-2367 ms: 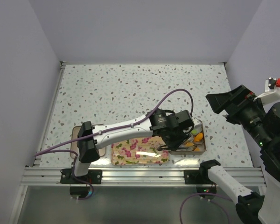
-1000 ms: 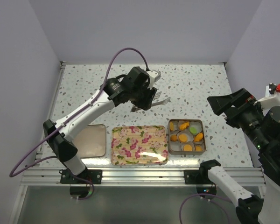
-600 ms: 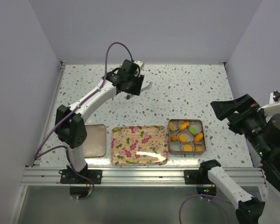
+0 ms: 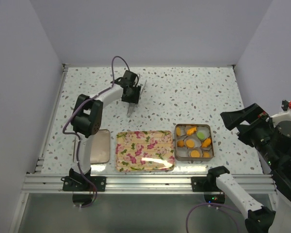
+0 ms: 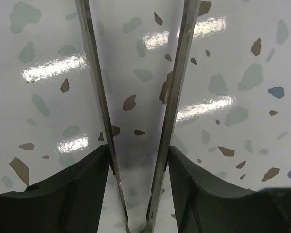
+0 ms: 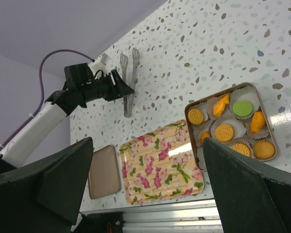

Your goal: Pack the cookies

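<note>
The cookies (image 4: 195, 154) sit in white paper cups inside a small square tin (image 4: 211, 141) at the front right: several orange discs and one light green (image 4: 202, 130). They also show in the right wrist view (image 6: 224, 131), the green one (image 6: 242, 108) near the tin's (image 6: 218, 96) far side. My left gripper (image 4: 132, 93) is at the back left of the table, part open around metal tongs (image 4: 131, 108) near their hinge. The tong arms (image 5: 94, 73) spread away between my fingers (image 5: 82, 184) just over the tabletop. My right gripper (image 6: 147, 141) is wide open and empty, high above the front right.
A floral tray (image 4: 145, 150) lies at the front middle, left of the tin. A plain brown lid (image 4: 96, 145) lies left of the tray. Both show in the right wrist view, the tray (image 6: 160, 160) and the lid (image 6: 104, 171). The left arm is folded over the lid's side.
My left gripper left the tin with the tongs, swung to the back left and came down close to the tabletop. The right arm hardly moved.
</note>
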You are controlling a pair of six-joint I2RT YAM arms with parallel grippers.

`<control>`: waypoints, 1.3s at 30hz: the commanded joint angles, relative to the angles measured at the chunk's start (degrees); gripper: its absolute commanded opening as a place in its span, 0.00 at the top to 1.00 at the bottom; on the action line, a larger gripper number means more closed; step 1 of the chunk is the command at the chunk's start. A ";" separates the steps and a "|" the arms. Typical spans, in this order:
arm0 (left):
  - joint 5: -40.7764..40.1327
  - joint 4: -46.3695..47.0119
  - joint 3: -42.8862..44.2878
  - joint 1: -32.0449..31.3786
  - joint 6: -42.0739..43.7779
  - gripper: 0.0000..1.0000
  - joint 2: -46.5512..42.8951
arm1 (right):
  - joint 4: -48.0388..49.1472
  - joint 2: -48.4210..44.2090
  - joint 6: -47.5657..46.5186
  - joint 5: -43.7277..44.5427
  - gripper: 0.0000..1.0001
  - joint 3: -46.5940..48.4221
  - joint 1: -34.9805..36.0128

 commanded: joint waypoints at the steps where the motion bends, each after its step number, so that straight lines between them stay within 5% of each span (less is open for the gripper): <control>1: 0.97 2.70 2.86 2.01 1.82 0.44 2.37 | -0.08 -0.47 -0.50 0.92 0.01 -0.82 0.07; 8: 0.10 -0.11 4.36 2.71 2.00 0.34 2.74 | 0.97 0.67 -2.25 -0.48 0.01 -1.44 0.07; 10: -2.01 -0.47 3.58 2.72 1.56 0.17 -0.41 | 1.67 0.85 -2.69 -1.19 0.01 -1.88 0.15; 13: -5.00 -2.39 0.86 2.54 -1.86 0.11 -6.38 | 3.16 1.20 -3.22 -2.68 0.01 -3.54 0.15; 22: -11.24 -4.77 -20.23 1.14 -7.58 0.15 -31.95 | 10.80 2.87 -4.10 -9.36 0.01 -8.91 0.07; 30: -16.60 -11.27 -40.96 -4.05 -15.75 0.30 -49.36 | 15.91 2.78 -2.87 -15.34 0.01 -12.69 0.07; 39: -17.30 -13.30 -48.55 -7.13 -21.90 0.31 -51.16 | 14.69 1.82 -2.26 -17.27 0.01 -12.87 0.07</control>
